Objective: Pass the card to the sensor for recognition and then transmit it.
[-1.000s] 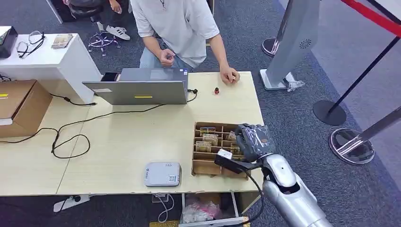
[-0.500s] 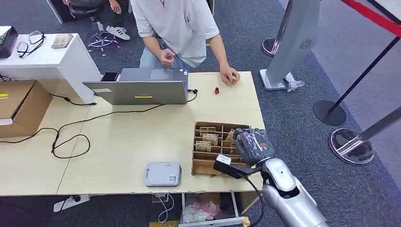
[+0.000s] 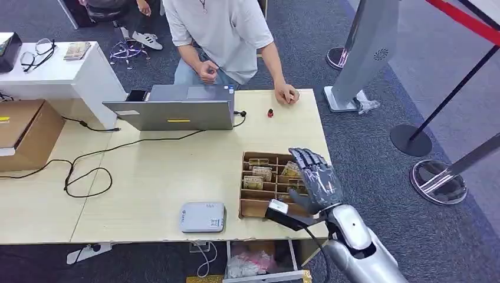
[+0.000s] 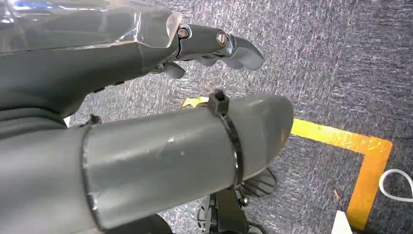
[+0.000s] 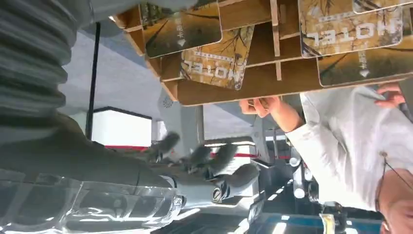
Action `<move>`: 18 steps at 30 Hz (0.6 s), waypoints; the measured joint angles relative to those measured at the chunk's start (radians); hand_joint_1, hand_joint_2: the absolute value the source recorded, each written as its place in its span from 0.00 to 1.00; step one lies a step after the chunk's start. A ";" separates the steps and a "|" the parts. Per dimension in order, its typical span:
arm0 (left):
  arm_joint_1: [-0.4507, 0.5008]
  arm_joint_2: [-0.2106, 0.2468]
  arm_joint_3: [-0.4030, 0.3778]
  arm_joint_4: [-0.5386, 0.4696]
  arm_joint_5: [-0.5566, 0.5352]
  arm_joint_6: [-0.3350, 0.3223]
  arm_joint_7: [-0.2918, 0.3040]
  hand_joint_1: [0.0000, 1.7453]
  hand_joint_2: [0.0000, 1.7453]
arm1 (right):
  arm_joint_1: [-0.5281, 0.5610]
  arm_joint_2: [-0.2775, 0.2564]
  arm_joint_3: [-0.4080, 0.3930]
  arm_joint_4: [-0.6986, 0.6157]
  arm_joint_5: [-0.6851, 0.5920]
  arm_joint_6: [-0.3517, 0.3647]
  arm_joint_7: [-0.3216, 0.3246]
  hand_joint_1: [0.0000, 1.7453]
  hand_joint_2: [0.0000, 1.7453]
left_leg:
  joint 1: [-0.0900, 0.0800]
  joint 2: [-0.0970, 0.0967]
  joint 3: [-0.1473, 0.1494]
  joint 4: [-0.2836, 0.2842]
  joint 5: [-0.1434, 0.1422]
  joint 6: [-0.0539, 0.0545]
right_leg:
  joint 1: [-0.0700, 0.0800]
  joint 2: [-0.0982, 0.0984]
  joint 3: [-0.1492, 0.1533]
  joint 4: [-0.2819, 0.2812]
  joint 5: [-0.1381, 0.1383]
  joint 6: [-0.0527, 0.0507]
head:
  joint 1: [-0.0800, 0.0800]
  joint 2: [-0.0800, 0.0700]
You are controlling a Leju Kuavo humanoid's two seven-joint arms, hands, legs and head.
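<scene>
Step in hand: the right hand has opened and is rising away empty from the tray, so sensing and handing over are, as I judge it, both still to come.
Right robot hand point(image 3: 315, 180): dark, many-fingered, on a silver arm; fingers spread wide and holding nothing, rising over the right side of the wooden card tray.
Left robot hand point(image 4: 146, 46): hangs over grey carpet, fingers stretched out and apart, holding nothing.
Card tray point(image 3: 252, 207): a flat brown box of thin plywood split by slats into small compartments, sitting at the near right corner of the pale wood-grain worktop point(image 3: 153, 177).
Cards point(image 3: 262, 173): stiff tan rectangles printed with branch patterns and the word HOTEL, leaning in the compartments; smooth and thin, likely slippery to pinch.
Sensor point(image 3: 202, 216): a flat light-grey plastic reader with rounded corners, on the worktop just left of the tray, near the front edge.
Next move calls for: lowering the fingers into one compartment, pinching a single card by its edge, then carrying it left over the reader.
Person point(image 3: 224, 35): sits at the far side in a light grey shirt, one hand resting on the worktop; the probable receiver.
Laptop point(image 3: 177, 109): grey, open, at the far edge.
</scene>
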 joint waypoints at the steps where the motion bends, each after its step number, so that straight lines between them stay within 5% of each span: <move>1: 0.000 0.000 0.000 0.000 0.000 0.000 0.000 0.00 0.00 | 0.006 -0.003 -0.001 -0.010 0.000 0.000 0.001 0.00 1.00 | 0.000 0.000 0.000 0.000 0.000 0.000 | 0.000 0.000 0.000 0.000 0.000 0.000 | 0.000 0.000; 16: 0.001 0.001 0.000 0.000 -0.001 0.000 0.003 0.00 0.00 | 0.090 -0.025 -0.022 -0.095 0.012 0.018 0.015 0.01 1.00 | 0.000 0.000 0.000 0.000 0.000 0.000 | 0.000 0.000 0.000 0.000 0.000 0.000 | 0.000 0.000; 18: 0.001 0.001 0.000 0.000 0.005 0.002 0.003 0.00 0.00 | 0.089 -0.025 -0.022 -0.097 0.012 0.028 0.009 0.09 1.00 | 0.000 0.000 -0.001 0.000 0.000 0.000 | 0.000 0.000 0.000 0.000 0.000 0.000 | 0.000 0.000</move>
